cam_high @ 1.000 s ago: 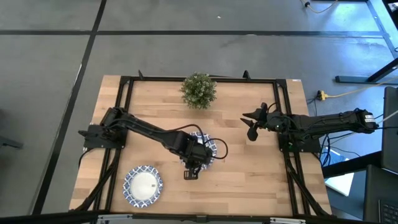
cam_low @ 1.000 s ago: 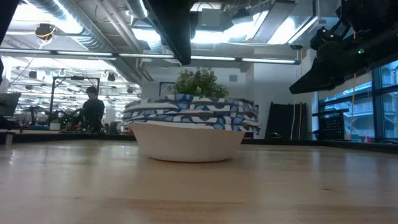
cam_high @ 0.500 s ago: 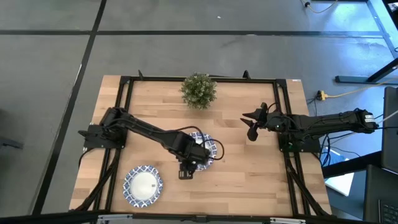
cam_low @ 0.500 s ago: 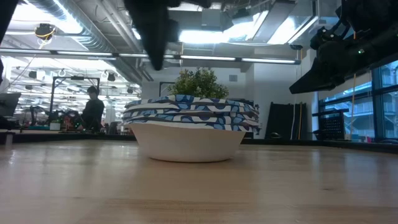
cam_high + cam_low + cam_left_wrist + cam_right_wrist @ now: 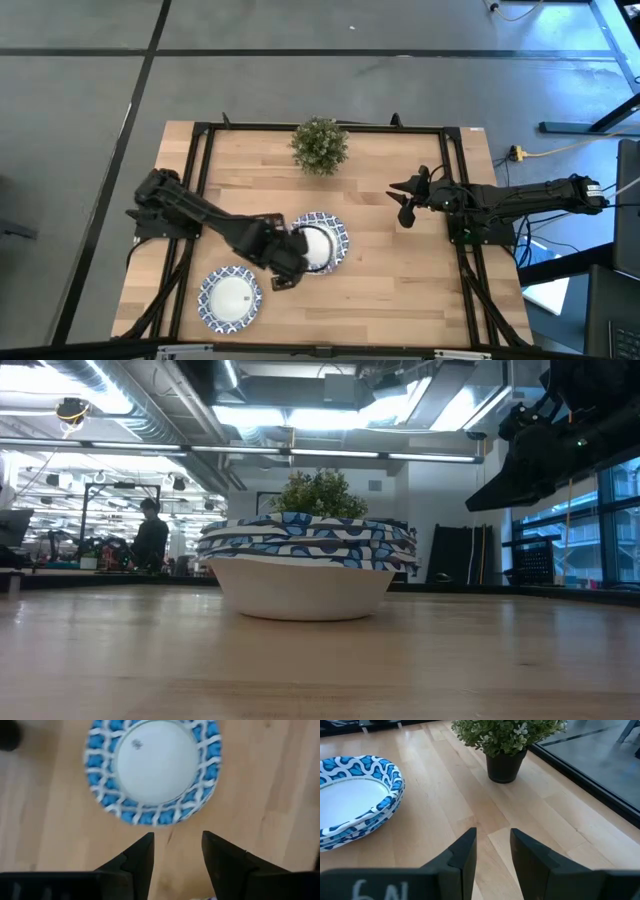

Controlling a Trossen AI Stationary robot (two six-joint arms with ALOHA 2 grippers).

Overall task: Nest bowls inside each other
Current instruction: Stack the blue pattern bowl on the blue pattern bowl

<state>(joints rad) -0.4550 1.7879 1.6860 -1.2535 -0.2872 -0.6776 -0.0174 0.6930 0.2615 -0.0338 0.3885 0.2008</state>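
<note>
Left gripper [image 5: 281, 280], fingers parted and empty, hovers between the single blue-and-white patterned round bowl [image 5: 230, 298] near the table's front left and the nested stack of like bowls [image 5: 318, 241] at mid-table. Right gripper [image 5: 403, 197], fingers slightly apart and empty, waits near the right edge of the light wooden table [image 5: 400, 280].

We are in a robotics lab or open industrial workspace. Our wooden counter [image 5: 400, 290], edged by a black metal frame [image 5: 320, 127], stands on a grey concrete floor [image 5: 300, 80] marked with dark lines. Beyond the counter, the low view shows exposed ceiling ducts [image 5: 120, 405], long strip lights [image 5: 330, 415] and a person [image 5: 150, 535] at distant benches crowded with equipment. Right of the counter, cables [image 5: 545, 153] trail across the floor.
</note>
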